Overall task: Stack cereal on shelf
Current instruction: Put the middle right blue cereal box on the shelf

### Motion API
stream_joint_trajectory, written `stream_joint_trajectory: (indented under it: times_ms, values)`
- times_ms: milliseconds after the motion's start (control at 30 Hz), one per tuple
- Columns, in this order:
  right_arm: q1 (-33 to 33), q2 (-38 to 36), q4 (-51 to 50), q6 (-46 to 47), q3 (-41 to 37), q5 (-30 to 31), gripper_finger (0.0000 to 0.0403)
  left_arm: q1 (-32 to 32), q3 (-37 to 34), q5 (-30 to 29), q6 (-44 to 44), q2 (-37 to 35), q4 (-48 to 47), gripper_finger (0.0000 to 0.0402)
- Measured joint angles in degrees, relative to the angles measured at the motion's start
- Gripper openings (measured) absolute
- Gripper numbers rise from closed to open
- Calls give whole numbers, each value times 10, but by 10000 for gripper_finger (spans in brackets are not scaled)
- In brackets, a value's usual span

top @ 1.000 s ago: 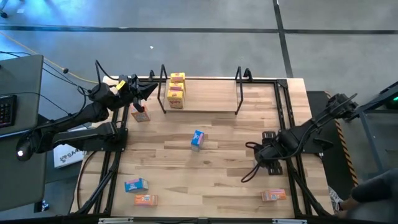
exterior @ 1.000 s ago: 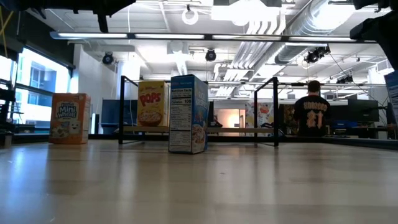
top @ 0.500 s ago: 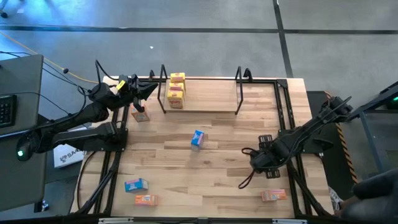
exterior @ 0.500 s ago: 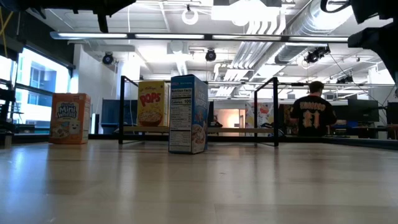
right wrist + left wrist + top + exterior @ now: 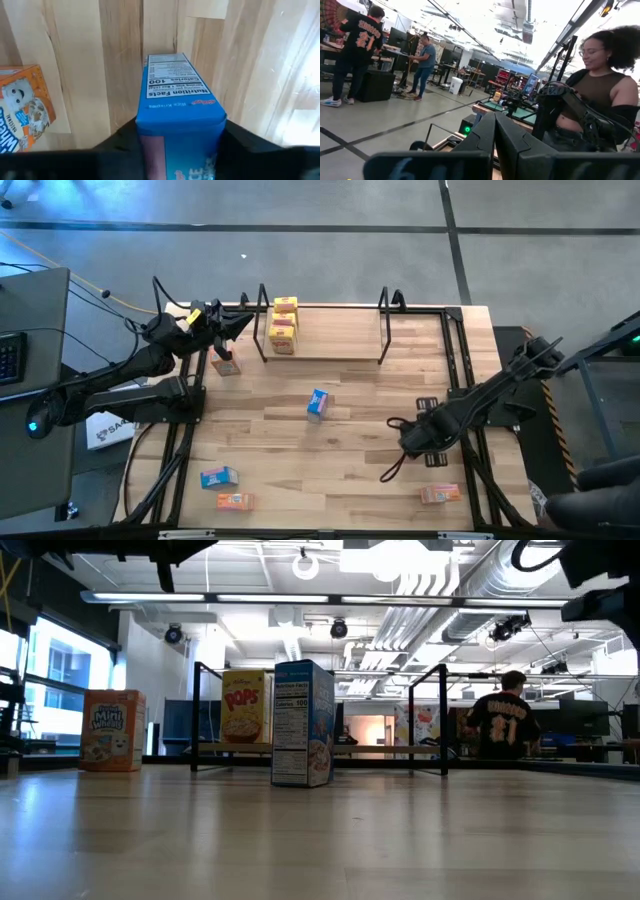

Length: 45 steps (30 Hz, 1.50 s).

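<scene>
My right gripper (image 5: 412,442) (image 5: 180,137) hangs over the table's right side, shut on a blue cereal box (image 5: 180,95); the arm hides that box in the high view. An orange box (image 5: 22,107) (image 5: 440,494) lies flat on the table beside it. The shelf (image 5: 325,332) (image 5: 320,745) stands at the far edge, with yellow boxes (image 5: 284,325) (image 5: 246,705) upright at its left end. Another blue box (image 5: 318,404) (image 5: 303,723) stands mid-table. My left gripper (image 5: 228,327) (image 5: 495,135) is shut and empty, hovering above an orange box (image 5: 226,364) (image 5: 112,730) left of the shelf. My right gripper pinches the blue box at its near end (image 5: 150,130), one finger (image 5: 117,142) on each long side. The box runs forward along the fingers, nutrition panel (image 5: 175,80) facing the wrist camera. The fingers slant down from above. Whether the far end touches the table, I cannot tell.
A blue box (image 5: 218,477) and an orange box (image 5: 235,501) lie near the table's near left corner. Black table-edge frames (image 5: 462,360) run along both sides. A loose cable (image 5: 395,465) trails below the right gripper. The wood between the middle box and the shelf is bare.
My right gripper has moved slightly down, closing on the blue box. A person in the room behind has shifted slightly to the right. My left arm has kept still.
</scene>
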Motion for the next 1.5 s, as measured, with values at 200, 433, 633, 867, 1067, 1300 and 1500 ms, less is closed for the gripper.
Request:
stream_joint_trajectory:
  times_ms: [200,433,633,867,1067,1300,1500]
  values:
    - [-62,-33,-2,-66,84,67,68,0,0,0,0,0,0,1]
    - [-210,27,79,-311,275,172,73,0,0,0,0,0,0,1]
    - [-363,158,85,-419,443,199,73,0,0,0,0,0,1,0]
    - [-484,334,79,-468,636,188,73,0,0,0,0,0,2,1]
    - [-529,448,19,-490,755,174,73,0,0,0,-20,0,15,1]
    - [-544,474,14,-512,712,169,74,0,0,0,-28,0,18,1]
    - [-545,471,28,-519,705,153,74,0,0,0,-30,0,18,1]
